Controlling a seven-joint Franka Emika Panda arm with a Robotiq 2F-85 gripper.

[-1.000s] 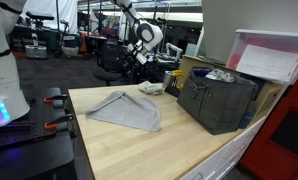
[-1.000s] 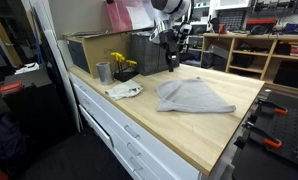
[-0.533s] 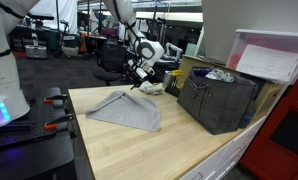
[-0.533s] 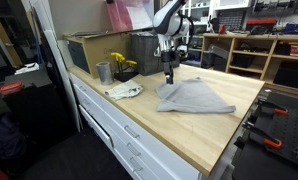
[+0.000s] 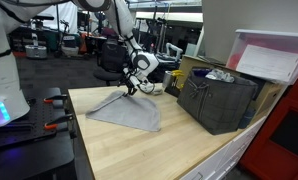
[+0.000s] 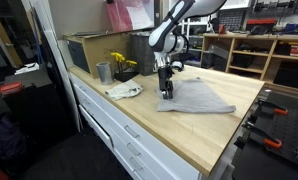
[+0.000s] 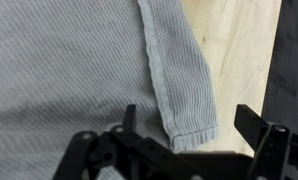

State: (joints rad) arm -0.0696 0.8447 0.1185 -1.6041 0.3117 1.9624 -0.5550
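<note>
Here, the gripper [image 7: 189, 135] was seen with its jaws spread wide and nothing clamped between them. In the wrist view a hemmed corner of the grey cloth [image 7: 79, 70] was framed between the two dark fingers [image 7: 251, 125]. Whether the cloth was actually touched could not be told.

The cloth was laid out mostly flat on the pale wooden tabletop [image 6: 189, 135], with a few soft folds raised in it. In both exterior views the gripper was held low over the cloth's edge, on the side turned toward a crumpled white rag [image 6: 124, 91]. The rag was found just beside the cloth but apart from it.

A metal cup [image 6: 103, 72] was stood near the rag, with a yellow item [image 6: 121, 63] close behind it. A dark crate [image 5: 219, 100] was set at the tabletop's far end, well apart from the cloth, and pale things could be made out inside it, too small to be named.
</note>
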